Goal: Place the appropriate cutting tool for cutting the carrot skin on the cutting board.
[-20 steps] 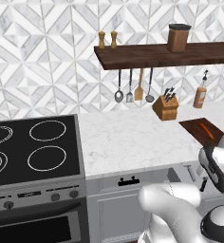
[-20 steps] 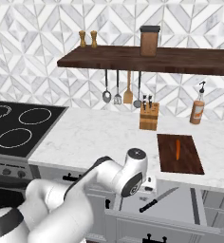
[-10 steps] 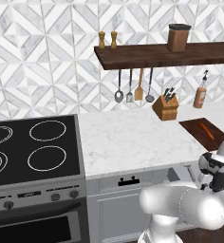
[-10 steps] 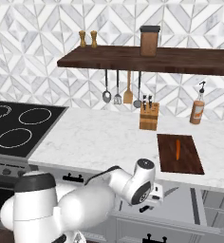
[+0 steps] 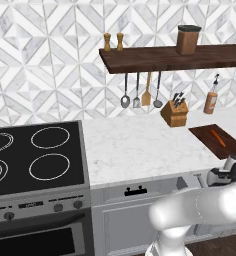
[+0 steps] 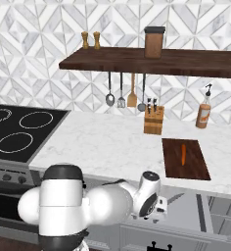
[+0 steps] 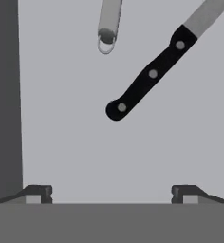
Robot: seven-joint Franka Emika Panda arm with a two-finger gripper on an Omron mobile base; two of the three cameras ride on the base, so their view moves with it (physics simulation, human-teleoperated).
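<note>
My gripper (image 7: 112,192) stands open over the pale floor of a drawer, nothing between its fingers. Ahead of it lies a knife (image 7: 147,80) with a black riveted handle, set at a slant. Beside the knife, farther off, is a grey utensil handle (image 7: 107,21) ending in a small ring. On the counter, the dark reddish-brown cutting board (image 6: 186,162) carries the small orange carrot (image 6: 183,153). The board (image 5: 229,145) and carrot (image 5: 218,137) also sit at the right in the left base view. My hand (image 6: 149,200) hangs below the counter edge, in front of the board's left side.
A knife block (image 6: 153,120) stands against the wall behind the board, with a sauce bottle (image 6: 203,115) to its right. Utensils hang under the wall shelf (image 6: 151,61). The stove (image 6: 19,135) is at the left. A dark drawer wall (image 7: 4,95) runs along the hand view's left.
The arm has swung lower and to the right, bringing the hand down below the counter edge. The jaws have stayed open.
</note>
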